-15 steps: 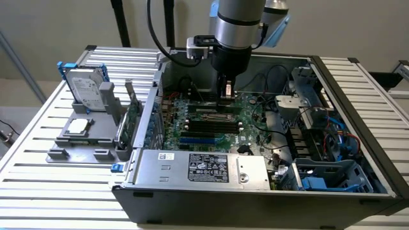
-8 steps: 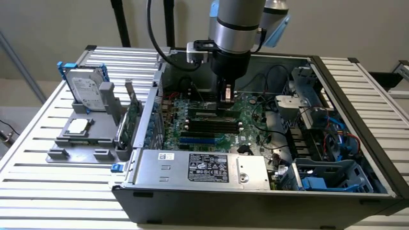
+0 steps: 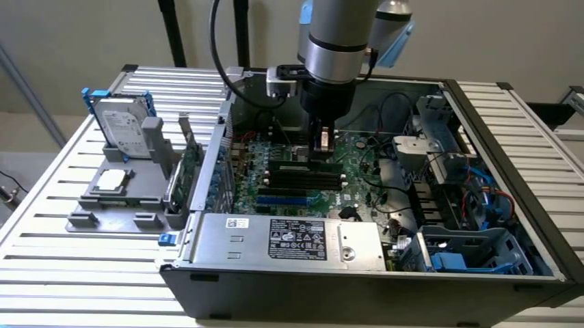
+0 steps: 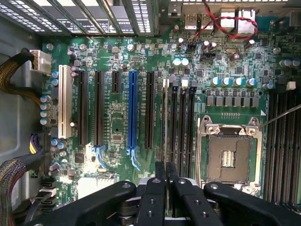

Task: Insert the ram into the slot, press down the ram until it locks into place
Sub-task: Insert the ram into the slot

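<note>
**Figure. Memory installation in an open computer case, exterior and wrist views.**

In the exterior view the arm descends from the upper centre of the frame into the open computer case [image 3: 365,290], which lies on a slatted table [image 3: 55,273]. The gripper [image 3: 321,152] stands over the motherboard [image 3: 365,188] at the frame's centre. It is directly above the end of the ram [image 3: 294,166] nearer the exterior view's right.

The ram is held on edge just above the slot [image 4: 165,84], the bank's outermost socket on the side toward the camera. The neighbouring black sockets [image 3: 306,181] lie parallel and just beside it, away from the camera. The blue socket [image 3: 283,201] lies nearer the lower edge of the frame, next to the power supply [image 3: 283,239].

In the wrist view the ram [image 4: 165,122] is seen edge-on as a thin pale line. Of the four black sockets [image 4: 183,122] it is above the one farthest from the processor socket [image 4: 230,157] and nearest the blue socket [image 4: 132,113].

The gripper [image 4: 165,172] has its two fingers [image 4: 159,175] drawn nearly together, with a thin gap between them. The ram's upper edge runs into that gap, so the fingers close on the stick.

A hard drive [image 3: 123,130] rests on a grey fixture at the exterior view's left, well apart from the gripper.
</note>
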